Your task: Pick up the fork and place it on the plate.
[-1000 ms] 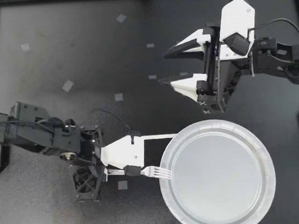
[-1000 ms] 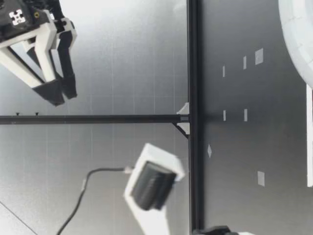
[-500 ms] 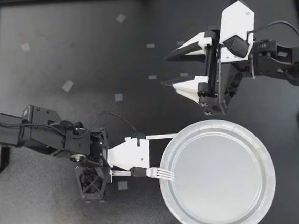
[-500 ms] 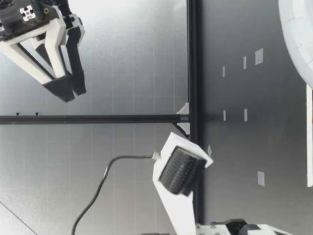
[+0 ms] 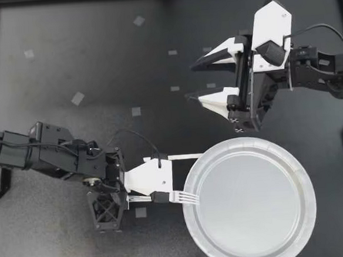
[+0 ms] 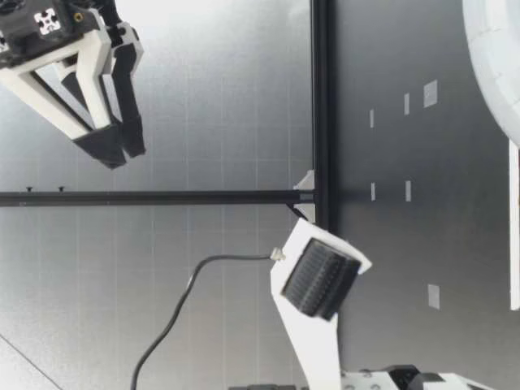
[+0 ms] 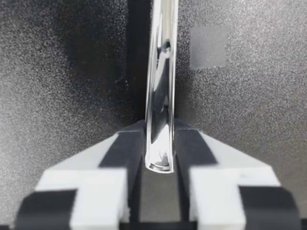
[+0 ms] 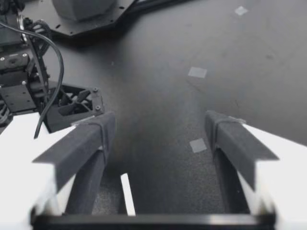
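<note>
Status: the pick-up is done; the placement is not.

1. Tool state. My left gripper (image 5: pixel 159 194) is clenched on the fork (image 5: pixel 182 196). In the left wrist view both pads (image 7: pixel 127 153) press the handle from opposite sides, close to its butt end. The shaft runs straight ahead out of the fingers.

2. Location of the fork. It projects ahead of my left gripper toward the plate (image 5: pixel 312 198). In the top view only the tines cross the plate's near rim. The handle and the fingertips gripping it lie short of the rim, over the bare table (image 5: pixel 95 51). I cannot tell from these views whether the tines touch the rim or are held just above it.

3. Second tool. My right gripper (image 5: pixel 193 79) hangs well apart from the fork, up and to the right of my left gripper in the top view. Its fingers are spread wide, with nothing between them. It plays no part in the job at this point.

4. Outstanding work, in my judgement. The fork needs to go no further ahead, with only its tines over the plate. It must now be let go, and the gripper drawn back clear of the rim. A release at the present position would probably leave the fork tipped across the rim, handle on the table.
</note>
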{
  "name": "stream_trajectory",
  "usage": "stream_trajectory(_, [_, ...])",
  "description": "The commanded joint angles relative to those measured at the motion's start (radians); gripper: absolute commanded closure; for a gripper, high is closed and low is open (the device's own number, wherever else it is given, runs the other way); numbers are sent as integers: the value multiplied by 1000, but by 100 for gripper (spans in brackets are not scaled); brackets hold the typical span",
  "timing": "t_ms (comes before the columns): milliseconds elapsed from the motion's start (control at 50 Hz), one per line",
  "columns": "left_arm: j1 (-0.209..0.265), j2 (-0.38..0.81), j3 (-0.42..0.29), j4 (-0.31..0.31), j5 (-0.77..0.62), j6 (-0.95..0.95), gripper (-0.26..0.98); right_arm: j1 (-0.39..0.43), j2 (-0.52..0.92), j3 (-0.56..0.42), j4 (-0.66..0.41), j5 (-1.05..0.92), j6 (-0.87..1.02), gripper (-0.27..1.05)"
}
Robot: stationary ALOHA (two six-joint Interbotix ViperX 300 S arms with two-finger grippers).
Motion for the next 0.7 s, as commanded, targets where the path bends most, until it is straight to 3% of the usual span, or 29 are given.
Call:
stream_trajectory(0, [-3, -12, -17, -6, 6, 2, 39, -2, -8, -12, 0, -5, 2, 5])
stream_trajectory(120, [-3, -11, -17, -6, 8, 0, 13, -2, -6, -12, 0, -5, 2, 5])
stream_trajectory(160, [-3, -12, -17, -8, 8, 2, 9, -2, -6, -12, 2, -5, 3, 5])
stream_trajectory(400, [-2, -67, -28, 2, 28, 11, 11, -2, -9, -8, 0, -5, 2, 5])
stream_trajectory(680, [-2, -250, -69, 84, -38, 14, 11, 21, -63, -14, -31, -14, -17, 5])
